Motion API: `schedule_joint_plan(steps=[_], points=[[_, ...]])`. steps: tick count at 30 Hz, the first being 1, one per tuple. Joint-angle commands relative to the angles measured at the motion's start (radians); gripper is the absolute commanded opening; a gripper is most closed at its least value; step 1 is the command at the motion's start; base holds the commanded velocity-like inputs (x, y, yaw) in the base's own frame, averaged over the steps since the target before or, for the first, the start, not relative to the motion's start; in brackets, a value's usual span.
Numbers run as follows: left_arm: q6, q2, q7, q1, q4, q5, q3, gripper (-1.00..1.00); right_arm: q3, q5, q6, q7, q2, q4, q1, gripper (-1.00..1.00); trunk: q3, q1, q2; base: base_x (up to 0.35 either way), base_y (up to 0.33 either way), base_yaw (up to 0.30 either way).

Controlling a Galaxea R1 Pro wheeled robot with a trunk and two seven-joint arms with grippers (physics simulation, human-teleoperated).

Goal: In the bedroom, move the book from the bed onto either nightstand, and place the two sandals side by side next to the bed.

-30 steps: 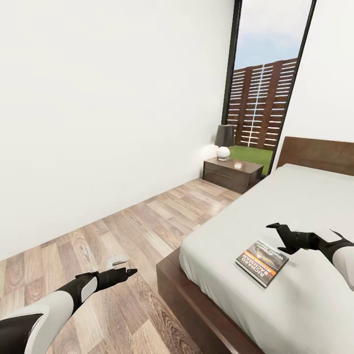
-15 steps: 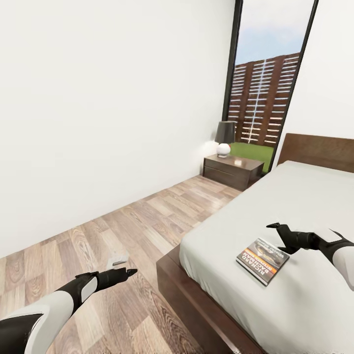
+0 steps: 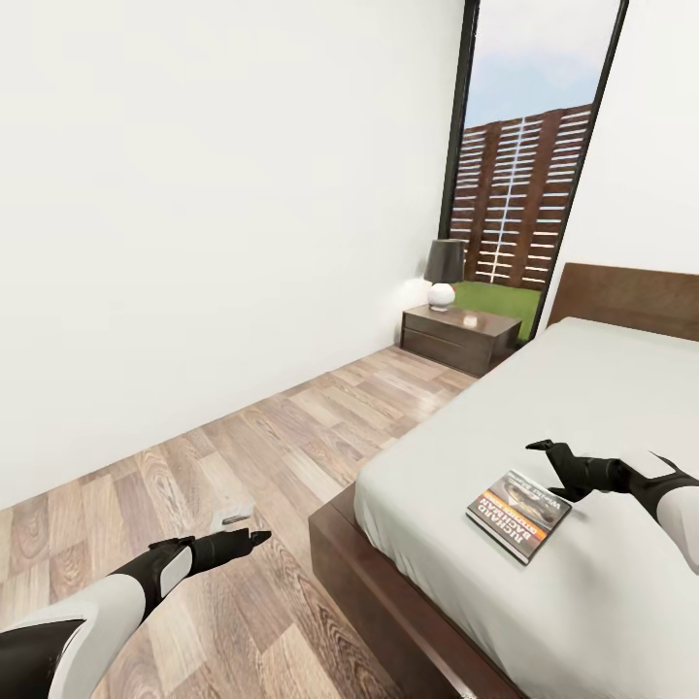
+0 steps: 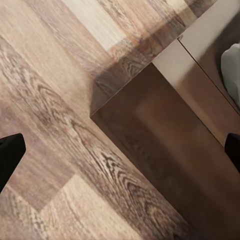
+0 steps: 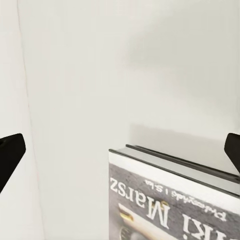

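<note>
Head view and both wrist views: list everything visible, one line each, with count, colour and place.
book: one, dark cover with orange band, flat on the bed near its foot, beside the right gripper.
bed: one, light-grey mattress, dark brown frame and headboard, at right.
nightstand: one, dark brown, two drawers, beside the headboard by the window.
lamp: one, dark shade on white round base, on the nightstand.
window: one, tall, dark-framed, onto a slatted fence and grass.
floor: brown wood planks, left of the bed.
walls: white.
left gripper: one, black, over the floor near the bed's corner, jaws open.
right gripper: one, black, just above the mattress next to the book, jaws open.
</note>
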Motion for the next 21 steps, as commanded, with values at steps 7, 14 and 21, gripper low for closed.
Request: schedule_joint_plan(steps=[7,14,21], points=[[0.01,0.0,-0.003,0.0,-0.001,0.005,0.008,1.0,0.0,0.004,0.004,0.004,0.0,-0.001,0.0,1.0,-0.001,0.0,0.0,0.0,0.0,0.0],[0.01,0.0,-0.003,0.0,-0.001,0.005,0.008,1.0,0.001,0.004,0.004,0.005,0.0,-0.002,0.0,1.0,-0.001,0.0,0.0,0.0,0.0,0.0],[0.01,0.0,-0.003,0.0,-0.001,0.005,0.008,1.0,0.001,0.004,0.004,0.005,0.0,-0.002,0.0,1.0,-0.001,0.0,0.0,0.0,0.0,0.0]])
